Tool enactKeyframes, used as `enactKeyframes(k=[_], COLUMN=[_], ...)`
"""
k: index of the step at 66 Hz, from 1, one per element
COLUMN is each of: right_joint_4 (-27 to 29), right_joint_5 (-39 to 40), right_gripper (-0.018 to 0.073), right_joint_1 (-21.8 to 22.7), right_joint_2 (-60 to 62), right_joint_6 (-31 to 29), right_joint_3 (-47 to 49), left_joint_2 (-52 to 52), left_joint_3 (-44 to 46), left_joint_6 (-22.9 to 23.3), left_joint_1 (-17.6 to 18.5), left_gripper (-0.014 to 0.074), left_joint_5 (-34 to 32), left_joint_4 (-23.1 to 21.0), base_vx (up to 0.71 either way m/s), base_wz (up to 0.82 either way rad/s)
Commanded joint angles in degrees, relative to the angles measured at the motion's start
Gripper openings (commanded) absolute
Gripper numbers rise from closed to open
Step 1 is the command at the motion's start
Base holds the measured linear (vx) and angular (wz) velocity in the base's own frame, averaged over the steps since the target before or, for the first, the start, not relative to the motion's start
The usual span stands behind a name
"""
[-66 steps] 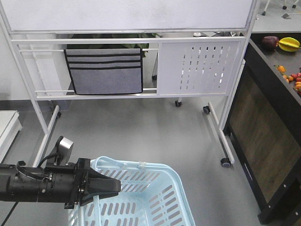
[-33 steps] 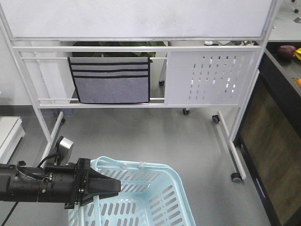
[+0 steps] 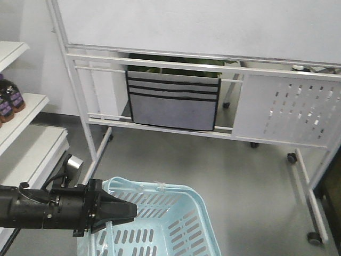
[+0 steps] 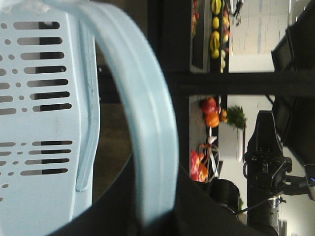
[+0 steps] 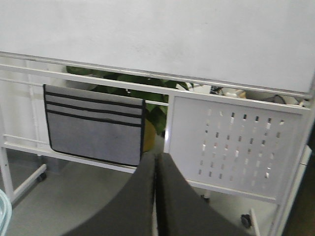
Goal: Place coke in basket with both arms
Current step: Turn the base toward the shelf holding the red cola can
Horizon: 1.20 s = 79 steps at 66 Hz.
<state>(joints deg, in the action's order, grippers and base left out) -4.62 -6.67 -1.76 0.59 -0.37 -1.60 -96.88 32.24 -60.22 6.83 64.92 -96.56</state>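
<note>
Grey floor [image 3: 213, 160] fills the middle of the front view, and a wheeled whiteboard stand [image 3: 186, 32] is set across the far side. A grey fabric organiser [image 3: 173, 104] is hung on its lower rails, with a perforated panel [image 3: 287, 109] to the right of it. White shelves [image 3: 21, 122] carrying dark bottles [image 3: 10, 96] are seen at the far left.

Near the bottom edge, the light blue basket [image 3: 186, 226] is held up off the floor by the left gripper [image 3: 125, 212], whose black arm [image 3: 37, 208] reaches in from the left. In the left wrist view the basket's flat handle [image 4: 152, 123] is seen passing down between the dark jaws, which appear to be clamped on it. The basket is judged to be carried this way so that its open top is kept free for loading.

The right gripper [image 5: 156, 167] is pointed at the stand with its jaws pressed together and nothing between them.

The coke is not visible in any view, so the pick is judged not yet done. Only dark bottles are seen on the shelves. The stand's legs and castors [image 3: 291, 158] lie ahead and could obstruct the base. Fruit [image 4: 209, 105] is glimpsed on a far shelf in the left wrist view.
</note>
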Motion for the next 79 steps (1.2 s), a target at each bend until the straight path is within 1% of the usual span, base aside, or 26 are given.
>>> enactKeyframes(k=[1, 79], right_joint_4=[-0.29, -0.29], right_joint_5=[4.31, 4.31], right_gripper=[-0.0009, -0.0009], right_joint_1=[-0.05, -0.05], right_joint_2=[1.03, 1.03], right_joint_6=[-0.52, -0.52], right_joint_3=[-0.62, -0.62], left_joint_2=[2.54, 2.54], left_joint_3=[0.74, 0.74], left_joint_6=[-0.32, -0.32], left_joint_1=[0.24, 0.24], left_gripper=[-0.0006, -0.0006], left_joint_5=[5.75, 5.75], left_joint_4=[-5.03, -5.03], base_vx=[0.17, 0.14], base_wz=[0.51, 0.51])
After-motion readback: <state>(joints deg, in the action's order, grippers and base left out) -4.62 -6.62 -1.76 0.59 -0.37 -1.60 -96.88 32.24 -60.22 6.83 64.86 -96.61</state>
